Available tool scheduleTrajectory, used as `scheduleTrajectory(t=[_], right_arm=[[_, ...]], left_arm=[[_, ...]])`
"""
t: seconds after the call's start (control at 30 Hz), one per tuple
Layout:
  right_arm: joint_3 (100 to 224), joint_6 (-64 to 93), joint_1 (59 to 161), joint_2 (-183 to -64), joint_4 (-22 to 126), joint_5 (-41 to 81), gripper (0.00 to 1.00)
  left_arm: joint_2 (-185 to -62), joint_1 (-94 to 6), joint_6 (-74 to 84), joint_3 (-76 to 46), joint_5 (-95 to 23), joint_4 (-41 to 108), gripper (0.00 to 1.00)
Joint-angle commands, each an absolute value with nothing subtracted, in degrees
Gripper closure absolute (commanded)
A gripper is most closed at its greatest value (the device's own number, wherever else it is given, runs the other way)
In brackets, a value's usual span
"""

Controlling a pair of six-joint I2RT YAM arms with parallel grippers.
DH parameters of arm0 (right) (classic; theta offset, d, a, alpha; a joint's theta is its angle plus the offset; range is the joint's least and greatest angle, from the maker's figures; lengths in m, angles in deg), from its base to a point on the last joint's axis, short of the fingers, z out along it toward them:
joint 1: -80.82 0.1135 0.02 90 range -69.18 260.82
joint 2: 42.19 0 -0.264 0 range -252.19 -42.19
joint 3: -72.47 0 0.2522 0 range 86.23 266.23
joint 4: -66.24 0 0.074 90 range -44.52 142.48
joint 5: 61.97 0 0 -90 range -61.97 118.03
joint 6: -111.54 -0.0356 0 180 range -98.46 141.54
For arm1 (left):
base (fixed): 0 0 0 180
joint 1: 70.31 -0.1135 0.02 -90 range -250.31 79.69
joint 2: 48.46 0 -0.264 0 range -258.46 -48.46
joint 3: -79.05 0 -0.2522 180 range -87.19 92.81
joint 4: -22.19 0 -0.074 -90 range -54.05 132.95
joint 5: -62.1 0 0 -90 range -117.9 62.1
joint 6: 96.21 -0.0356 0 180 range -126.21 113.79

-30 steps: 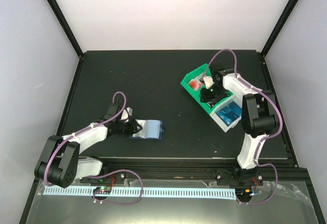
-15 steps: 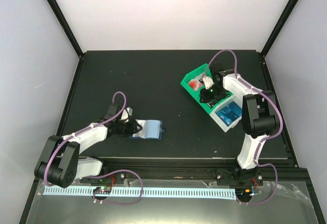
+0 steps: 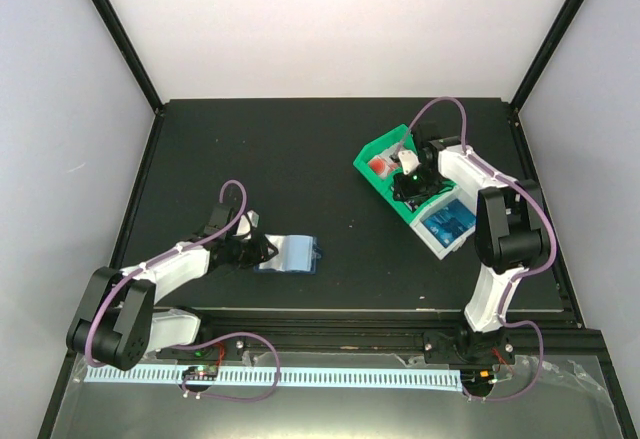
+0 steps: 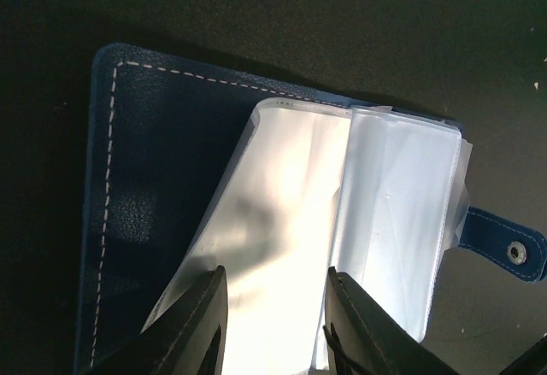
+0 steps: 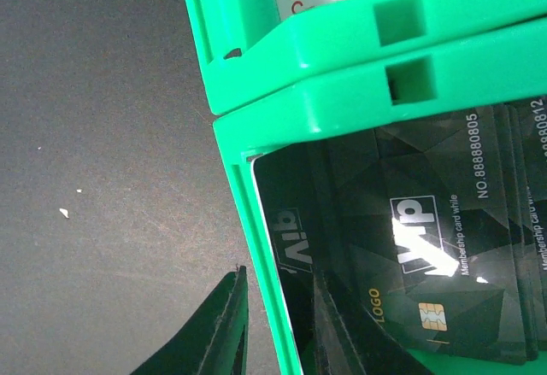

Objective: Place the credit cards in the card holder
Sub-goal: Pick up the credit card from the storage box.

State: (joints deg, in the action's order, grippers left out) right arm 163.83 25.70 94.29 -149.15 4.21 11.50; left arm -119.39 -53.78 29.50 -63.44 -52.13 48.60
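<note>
Overhead evenly lit, soft shadows. Left wrist: card holder [image 4: 256,221] sleeves blown out by glare. Right wrist: sharp glint on black card [image 5: 444,260].

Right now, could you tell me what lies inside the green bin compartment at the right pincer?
Overlapping black VIP cards lie in the green bin; the right pincer sits at its wall. How many are stacked underneath is hidden.

The left arm [image 3: 170,264] was stretched low toward the right, the left gripper [image 4: 273,328] held part-way apart. The right arm [image 3: 487,294] was reached forward, the right gripper [image 5: 273,332] pointed down, narrowly apart.
</note>
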Motion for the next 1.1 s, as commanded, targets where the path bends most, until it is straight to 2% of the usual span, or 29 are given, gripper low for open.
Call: scheduleTrajectory(t=[0.0, 0.2, 0.53, 0.87, 1.07], right_arm=[[163.31, 25.4, 94.7, -146.64, 4.06, 10.79, 0.76], [163.38, 25.67, 94.71, -146.37, 3.55, 10.81, 0.78], [163.05, 25.18, 94.7, -145.36, 3.7, 11.86, 0.93], [162.88, 23.31, 94.69, -142.56, 5.11, 18.77, 0.99], [162.75, 22.65, 94.76, -137.36, 5.7, 19.08, 0.99]], left_arm=[[-119.14, -53.87, 29.89, -64.43, -50.05, 51.7, 0.66], [-119.16, -53.87, 29.77, -64.25, -50.01, 51.76, 0.66], [-118.77, -53.87, 29.74, -64.25, -49.92, 52.0, 0.66], [-117.7, -53.87, 29.74, -64.29, -49.87, 52.4, 0.66], [-116.2, -53.87, 29.48, -64.03, -49.97, 53.16, 0.65]])
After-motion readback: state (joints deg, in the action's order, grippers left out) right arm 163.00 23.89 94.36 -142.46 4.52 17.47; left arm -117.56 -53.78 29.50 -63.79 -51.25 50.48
